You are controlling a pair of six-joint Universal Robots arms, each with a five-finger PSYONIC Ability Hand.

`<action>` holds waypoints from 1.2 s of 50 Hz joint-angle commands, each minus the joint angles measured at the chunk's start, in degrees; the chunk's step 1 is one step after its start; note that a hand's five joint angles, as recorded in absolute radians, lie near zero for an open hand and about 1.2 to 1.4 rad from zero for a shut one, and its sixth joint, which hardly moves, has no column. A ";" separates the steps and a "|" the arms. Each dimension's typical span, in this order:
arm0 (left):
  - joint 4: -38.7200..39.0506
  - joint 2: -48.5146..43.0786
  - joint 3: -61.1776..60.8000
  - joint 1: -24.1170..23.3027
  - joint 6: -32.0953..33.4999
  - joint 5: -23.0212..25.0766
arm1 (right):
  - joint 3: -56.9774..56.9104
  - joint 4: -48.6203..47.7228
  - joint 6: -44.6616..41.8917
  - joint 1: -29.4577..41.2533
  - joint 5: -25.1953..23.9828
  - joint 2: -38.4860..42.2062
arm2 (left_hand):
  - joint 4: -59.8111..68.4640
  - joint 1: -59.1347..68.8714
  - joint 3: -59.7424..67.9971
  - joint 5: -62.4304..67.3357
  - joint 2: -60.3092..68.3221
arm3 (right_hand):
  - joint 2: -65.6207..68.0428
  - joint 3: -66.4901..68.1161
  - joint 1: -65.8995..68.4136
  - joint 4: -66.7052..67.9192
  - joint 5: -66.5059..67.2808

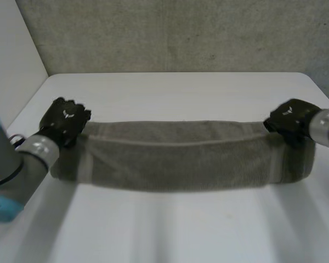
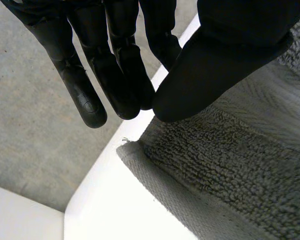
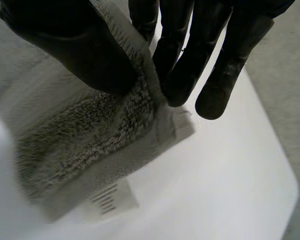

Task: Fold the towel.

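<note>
The towel stretches across the table; the left hand and right hand each pinch 1 end.

There is little here that can be read. A small white label sticks out from the edge of the grey towel, near its corner. It carries a short row of dark upright strokes, perhaps letters or a barcode, but I can't make out a single character.

The back of the left hand has a small white mark, and the back of the right hand has one like it. Both are too small to read as a word or a brand.

One of the left hand's fingertips bears a faint pressed-in ring with a line through it, and no lettering.
</note>
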 commanded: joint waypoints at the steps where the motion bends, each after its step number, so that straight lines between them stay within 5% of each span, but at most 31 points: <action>1: 0.50 -14.66 18.89 -1.93 -1.10 -2.91 | -11.90 -9.95 4.76 3.01 4.40 10.56 | 10.18 10.82 10.25 10.56 10.23 | 3.48 2.80 2.90 3.02 1.62; 7: 0.68 -21.36 28.16 -2.29 -1.55 -4.67 | -20.77 -19.00 8.01 5.03 7.47 18.20 | 10.18 10.82 10.25 10.56 10.23 | 2.53 1.86 1.95 2.08 0.67; 8: 0.59 -23.01 30.33 -2.29 -1.63 -4.76 | -21.99 -19.70 8.01 5.29 8.60 19.68 | 10.18 10.82 10.25 10.56 10.23 | -23.45 -24.12 -24.03 -23.90 -25.31; 9: 0.50 -24.34 32.01 -2.29 -1.98 -4.76 | -22.00 -19.70 8.01 5.29 8.62 19.70 | 4.21 4.84 4.28 4.59 4.25 | -23.71 -24.38 -24.29 -24.16 -25.57; 10: 0.50 -24.35 32.02 -2.29 -1.99 -4.76 | -23.05 -19.79 8.18 5.82 10.18 20.92 | 4.15 4.78 4.22 4.53 4.19 | -64.18 -64.85 -64.76 -64.63 -66.04; 11: 0.41 -25.31 32.72 -2.29 -2.51 -4.85 | -23.32 -19.79 8.10 6.43 11.68 21.45 | -52.47 -51.84 -52.40 -52.09 -52.43 | -66.52 -67.20 -67.10 -66.98 -68.38; 18: 0.41 -25.14 30.00 -2.64 -3.30 -4.94 | -19.63 -19.44 10.21 7.75 13.54 18.56 | -59.82 -59.18 -59.75 -59.44 -59.77 | -66.52 -67.20 -67.10 -66.98 -68.38; 26: 0.06 -16.88 21.04 -2.55 -4.71 -5.11 | -5.83 -19.88 15.74 7.58 12.22 6.51 | -59.82 -59.18 -59.75 -59.44 -59.77 | -66.52 -67.20 -67.10 -66.98 -68.38; 36: 0.59 0.85 1.28 -2.46 -18.66 -4.15 | 16.56 -20.32 15.22 7.05 7.83 -4.73 | -59.77 -59.14 -59.70 -59.39 -59.73 | -66.52 -67.20 -67.10 -66.98 -68.38; 47: 4.80 4.22 -6.73 -2.29 -37.47 -3.88 | 25.28 -33.83 16.01 3.36 6.60 -1.85 | -59.77 -59.14 -59.70 -59.39 -59.73 | -60.57 -61.24 -61.14 -61.02 -62.42; 60: 9.99 4.65 -10.69 -1.32 -40.48 -3.79 | 24.85 -42.64 17.41 -0.42 4.13 4.04 | -59.82 -59.18 -59.75 -59.44 -59.77 | -44.58 -45.26 -45.16 -45.04 -46.44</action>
